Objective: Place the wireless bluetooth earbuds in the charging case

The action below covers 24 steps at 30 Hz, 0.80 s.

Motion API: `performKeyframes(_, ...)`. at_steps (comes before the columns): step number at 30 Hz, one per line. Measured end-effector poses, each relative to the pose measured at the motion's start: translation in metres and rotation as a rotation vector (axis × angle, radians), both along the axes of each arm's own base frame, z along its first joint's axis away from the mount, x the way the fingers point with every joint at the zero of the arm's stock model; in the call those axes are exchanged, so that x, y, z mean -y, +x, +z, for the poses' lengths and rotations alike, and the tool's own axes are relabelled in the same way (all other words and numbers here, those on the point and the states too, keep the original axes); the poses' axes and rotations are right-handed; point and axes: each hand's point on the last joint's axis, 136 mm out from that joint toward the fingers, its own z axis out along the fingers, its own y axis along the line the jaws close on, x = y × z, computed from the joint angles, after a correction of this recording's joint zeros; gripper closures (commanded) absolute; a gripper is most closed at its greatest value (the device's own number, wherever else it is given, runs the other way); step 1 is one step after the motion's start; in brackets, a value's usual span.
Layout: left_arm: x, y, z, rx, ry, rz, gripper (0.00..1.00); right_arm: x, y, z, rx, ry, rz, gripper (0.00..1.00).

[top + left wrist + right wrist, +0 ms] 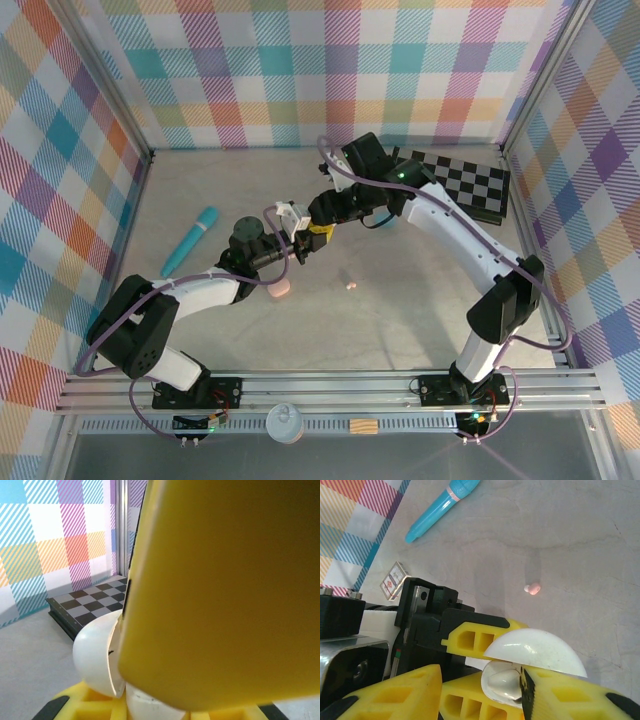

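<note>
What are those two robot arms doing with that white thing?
The left pincer grips a small white case with its lid open. The right pincer is pressed in close at the case's opening. A pink earbud lies loose on the table, not yet in a case.

Overhead view down onto the table (420, 310); both wrist views close on the white case (95, 655).
</note>
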Motion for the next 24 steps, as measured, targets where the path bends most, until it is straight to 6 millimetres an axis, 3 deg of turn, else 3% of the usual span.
performKeyframes(6, -0.003, -0.005, -0.002, 0.029, 0.018, -0.003, 0.86, 0.015, 0.004, 0.006, 0.035, 0.009, -0.057, 0.47)
performKeyframes(13, -0.006, -0.014, 0.012, 0.124, 0.047, -0.014, 0.86, 0.031, 0.021, 0.013, 0.072, 0.013, -0.147, 0.45)
performKeyframes(24, -0.01, -0.024, 0.008, 0.214, 0.148, -0.031, 0.86, 0.028, 0.028, -0.012, -0.008, -0.036, -0.16, 0.39)
